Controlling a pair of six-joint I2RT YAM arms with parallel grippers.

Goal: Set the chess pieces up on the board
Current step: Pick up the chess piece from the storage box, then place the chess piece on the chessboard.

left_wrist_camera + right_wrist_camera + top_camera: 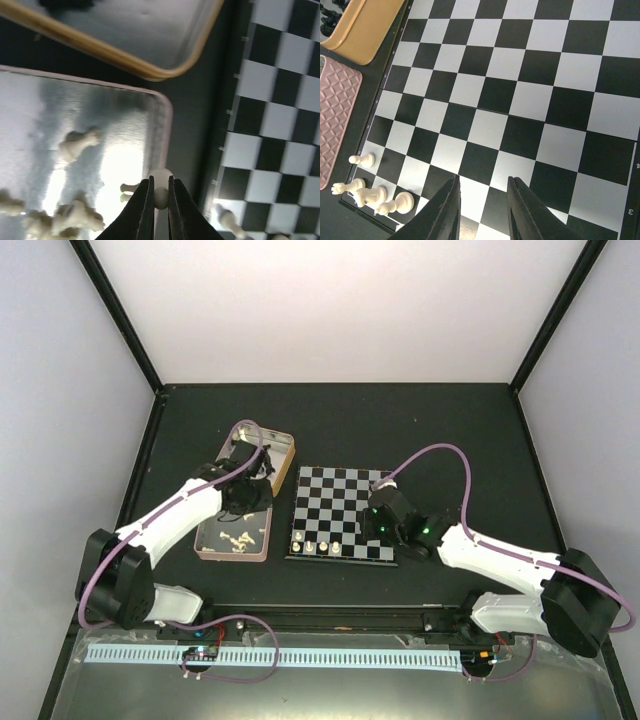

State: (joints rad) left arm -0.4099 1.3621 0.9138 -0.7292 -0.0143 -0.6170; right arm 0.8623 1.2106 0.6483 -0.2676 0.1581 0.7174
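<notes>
The board (345,512) lies at the table's middle, with several cream-white pieces (322,545) standing on its near-left corner. They also show in the right wrist view (375,195). My left gripper (160,192) is shut on a cream-white piece (161,187), held over the pink tin's right rim (162,130). Several more white pieces (75,215) lie in that tin. Black pieces (262,470) lie in the gold-rimmed tin (283,443). My right gripper (482,200) is open and empty above the board's near squares.
The two tins sit side by side left of the board: the pink one (203,548) nearer, the gold one farther. A narrow strip of dark table (202,125) separates the pink tin from the board's left edge (232,110).
</notes>
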